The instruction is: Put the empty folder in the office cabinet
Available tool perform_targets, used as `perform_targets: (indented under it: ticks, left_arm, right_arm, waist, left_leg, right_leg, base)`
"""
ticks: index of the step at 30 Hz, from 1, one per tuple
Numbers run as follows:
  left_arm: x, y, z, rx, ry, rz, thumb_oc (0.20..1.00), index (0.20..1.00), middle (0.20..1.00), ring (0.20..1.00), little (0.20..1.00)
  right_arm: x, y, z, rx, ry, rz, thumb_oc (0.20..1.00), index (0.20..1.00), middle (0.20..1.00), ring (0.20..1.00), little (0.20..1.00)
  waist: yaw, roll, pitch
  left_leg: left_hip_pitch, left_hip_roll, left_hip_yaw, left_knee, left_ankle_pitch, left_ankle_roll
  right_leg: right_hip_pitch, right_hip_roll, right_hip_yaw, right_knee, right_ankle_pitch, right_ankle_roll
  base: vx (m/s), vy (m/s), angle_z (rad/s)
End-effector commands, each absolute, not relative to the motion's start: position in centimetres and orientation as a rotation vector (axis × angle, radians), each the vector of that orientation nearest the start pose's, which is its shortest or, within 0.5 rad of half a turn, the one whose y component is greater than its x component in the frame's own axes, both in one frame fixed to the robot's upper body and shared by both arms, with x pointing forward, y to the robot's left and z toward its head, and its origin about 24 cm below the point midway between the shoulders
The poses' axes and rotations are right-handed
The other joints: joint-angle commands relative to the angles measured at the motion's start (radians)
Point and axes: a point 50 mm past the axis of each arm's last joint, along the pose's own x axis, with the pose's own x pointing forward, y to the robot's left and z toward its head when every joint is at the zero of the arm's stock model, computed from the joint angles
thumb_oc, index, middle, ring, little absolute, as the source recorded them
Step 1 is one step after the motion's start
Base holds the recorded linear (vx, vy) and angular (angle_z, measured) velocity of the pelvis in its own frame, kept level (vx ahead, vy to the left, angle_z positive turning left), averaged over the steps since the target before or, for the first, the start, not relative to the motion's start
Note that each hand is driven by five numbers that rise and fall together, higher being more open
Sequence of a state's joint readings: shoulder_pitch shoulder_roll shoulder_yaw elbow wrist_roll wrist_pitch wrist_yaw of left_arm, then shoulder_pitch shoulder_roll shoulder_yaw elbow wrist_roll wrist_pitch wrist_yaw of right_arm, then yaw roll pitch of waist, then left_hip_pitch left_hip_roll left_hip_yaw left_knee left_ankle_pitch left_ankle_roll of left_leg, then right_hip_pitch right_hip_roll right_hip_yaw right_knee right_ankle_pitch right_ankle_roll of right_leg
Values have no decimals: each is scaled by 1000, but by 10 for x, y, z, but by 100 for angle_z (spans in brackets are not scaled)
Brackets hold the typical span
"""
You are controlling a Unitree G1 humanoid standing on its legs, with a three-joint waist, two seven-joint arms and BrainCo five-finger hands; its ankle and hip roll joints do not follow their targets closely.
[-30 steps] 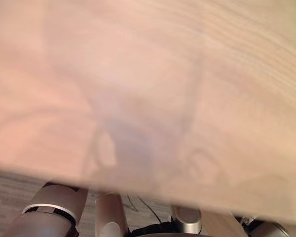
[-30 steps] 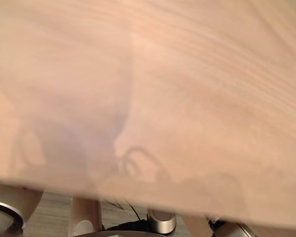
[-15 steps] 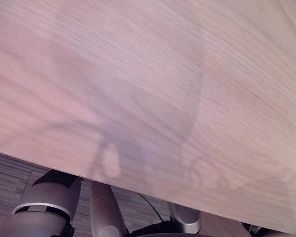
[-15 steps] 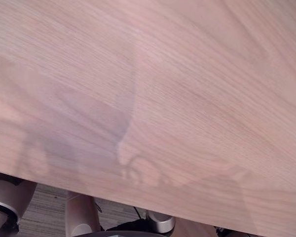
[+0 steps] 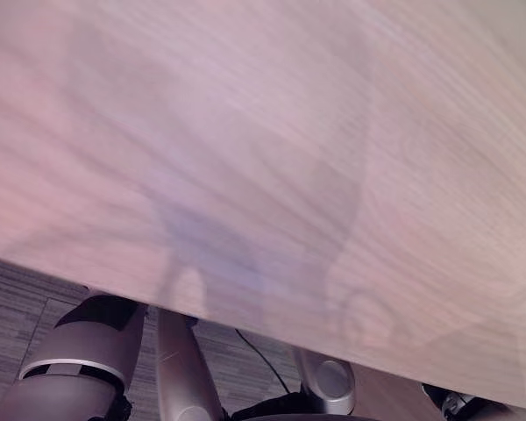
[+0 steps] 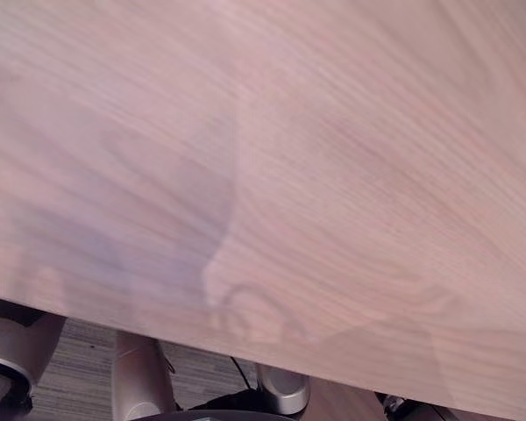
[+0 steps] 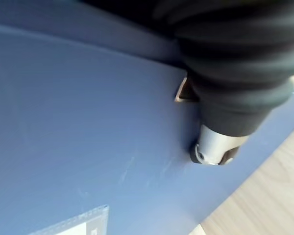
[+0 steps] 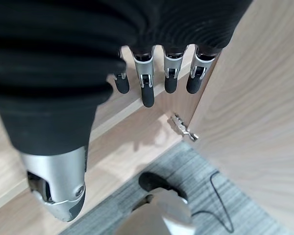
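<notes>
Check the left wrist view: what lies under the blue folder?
Light wood shows past the blue folder corner. What is directly beneath is covered. The left hand presses against its face.

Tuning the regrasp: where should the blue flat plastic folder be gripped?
Grip the blue flat plastic folder at its long straight edge, coming in from that edge side and pinching across the thin board. Its broad face is smooth and flat and likely offers no hold. The left hand sits by that edge.
</notes>
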State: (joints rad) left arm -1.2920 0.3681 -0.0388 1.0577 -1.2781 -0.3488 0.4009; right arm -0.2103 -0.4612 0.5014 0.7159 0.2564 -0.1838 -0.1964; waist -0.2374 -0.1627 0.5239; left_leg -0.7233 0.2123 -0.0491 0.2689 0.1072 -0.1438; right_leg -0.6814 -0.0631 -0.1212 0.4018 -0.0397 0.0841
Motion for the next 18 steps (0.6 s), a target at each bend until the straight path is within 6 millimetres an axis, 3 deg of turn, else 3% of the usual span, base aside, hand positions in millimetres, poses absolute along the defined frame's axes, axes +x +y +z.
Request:
perform_targets:
  ticks: [1,6,9,18]
  left_arm:
    - [406,219,325,-993,-550,332,200,200,200,200,200]
    - [406,224,326,-1003,-553,339,200,200,200,200,200]
    - [402,226,344,-997,-596,323,200,200,200,200,200]
    - [397,227,362,-986,-636,307,200,200,200,200,200]
  right_arm:
    - [249,-210,-43,-351,342,40,1000,1000,1000,1000,1000]
    - [252,-200,-34,-327,293,90,1000,1000,1000,1000,1000]
    - [259,-188,-17,-317,195,134,1000,1000,1000,1000,1000]
    - [271,-178,2,-338,100,149,1000,1000,1000,1000,1000]
  waist:
    - [-2,-68,-32]
    - [-6,-50,-43]
    - [-17,-29,-55]
    - [-28,-11,-63]
  left_leg:
    - [-55,-30,-11,303,-293,44]
    - [-121,-31,-22,366,-316,53]
    - [-237,0,-34,514,-357,51]
    - [-330,-4,-53,632,-410,74]
  right_leg:
    - [-23,-4,67,38,-93,43]
    - [-99,-5,72,121,-128,27]
    - [-224,-6,59,297,-195,7]
    - [-315,-10,47,420,-249,-6]
  base:
    - [-36,5,2]
    - [-32,-12,2]
    - [-37,-48,10]
    - [12,-6,4]
